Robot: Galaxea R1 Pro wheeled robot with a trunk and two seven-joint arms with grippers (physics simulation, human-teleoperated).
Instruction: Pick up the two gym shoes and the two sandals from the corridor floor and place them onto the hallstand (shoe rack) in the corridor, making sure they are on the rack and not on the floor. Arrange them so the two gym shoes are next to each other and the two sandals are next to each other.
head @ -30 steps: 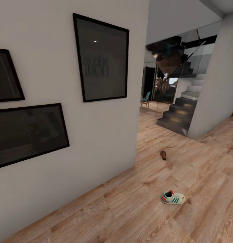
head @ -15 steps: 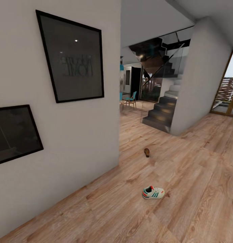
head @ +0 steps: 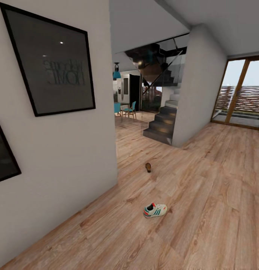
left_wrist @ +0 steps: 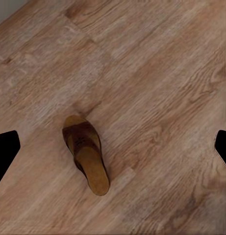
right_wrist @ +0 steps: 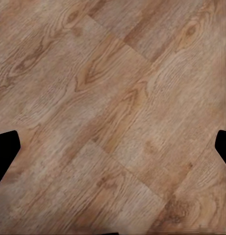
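Below the left gripper (left_wrist: 113, 142), whose two black fingertips (left_wrist: 5, 149) sat far apart at opposite edges of the left wrist view with nothing between them, lay a brown sandal (left_wrist: 86, 153) on the corridor floor (left_wrist: 162, 73). It was flat and thin, a tan oval sole with a broad darker leather strap across one end. Its long axis ran diagonally across the plank grain, the strapped end pointing toward the pale wall corner in that view. The right gripper (right_wrist: 113, 142) was spread just as wide, its dark fingertips (right_wrist: 5, 149) over bare wood-grain planks with knots and staggered joints.

Farther out, in the head view, a gym shoe (head: 155, 210) rested upright on the floor (head: 219, 187) near the middle, cream-white with green side stripes and red-orange accents. Its long axis ran roughly across the view, the heel toward the white wall (head: 69, 161). Well beyond it, near the wall's corner, was a second small brown sandal (head: 148, 167), too small to tell its heading.

On the wall hung dark framed pictures (head: 50, 63) with black frames. Past the corner stood dark stairs (head: 161, 125), teal chairs (head: 129, 110) and a wood-framed glass door (head: 241, 93).

Compared with a second earlier, the whole head view had swung: the wall and frames slid left, the door came into sight, and both shoes sat further left in the picture.
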